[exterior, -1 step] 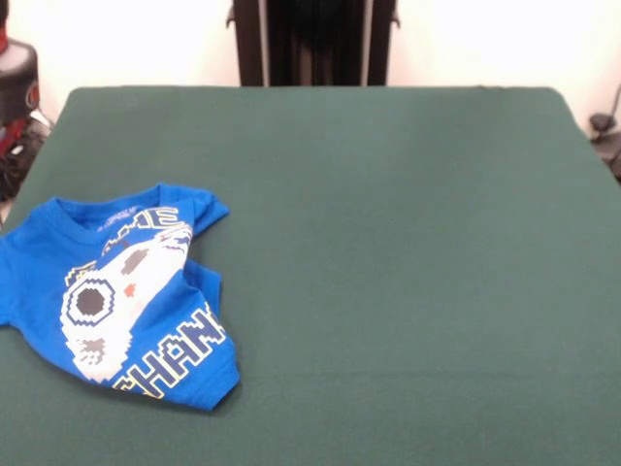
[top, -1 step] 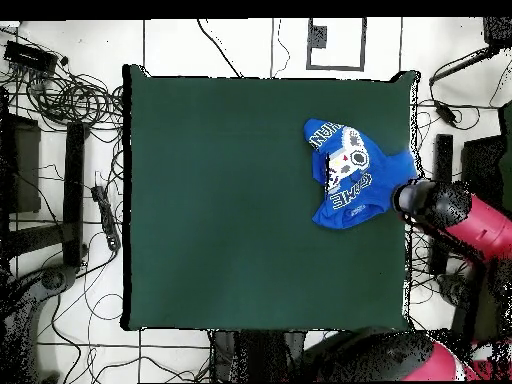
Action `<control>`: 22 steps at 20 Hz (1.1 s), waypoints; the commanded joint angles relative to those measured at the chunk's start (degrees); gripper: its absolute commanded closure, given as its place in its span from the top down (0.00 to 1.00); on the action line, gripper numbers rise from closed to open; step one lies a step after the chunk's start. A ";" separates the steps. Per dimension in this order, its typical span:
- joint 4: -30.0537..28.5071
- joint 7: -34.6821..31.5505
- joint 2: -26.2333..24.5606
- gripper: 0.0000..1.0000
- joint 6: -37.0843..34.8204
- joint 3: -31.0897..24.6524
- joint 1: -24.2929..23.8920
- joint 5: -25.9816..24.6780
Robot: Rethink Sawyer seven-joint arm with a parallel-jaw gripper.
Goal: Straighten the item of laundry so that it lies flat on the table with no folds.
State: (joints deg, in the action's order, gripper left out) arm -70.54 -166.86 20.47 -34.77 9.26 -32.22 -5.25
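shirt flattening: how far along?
Done: nothing visible. The T-shirt lies print-up near one table edge, still bunched, with folds across the print and one side tucked in. In hand: the arm sits at the table edge beside the shirt; gripper state unreadable. Left: spread the folded side and smooth it flat.
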 commanded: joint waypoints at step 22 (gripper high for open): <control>-2.53 3.60 -1.36 0.00 -8.51 -6.67 8.97 -1.46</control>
State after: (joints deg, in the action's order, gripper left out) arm -71.96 -166.84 23.98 -36.43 9.01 -26.66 -7.09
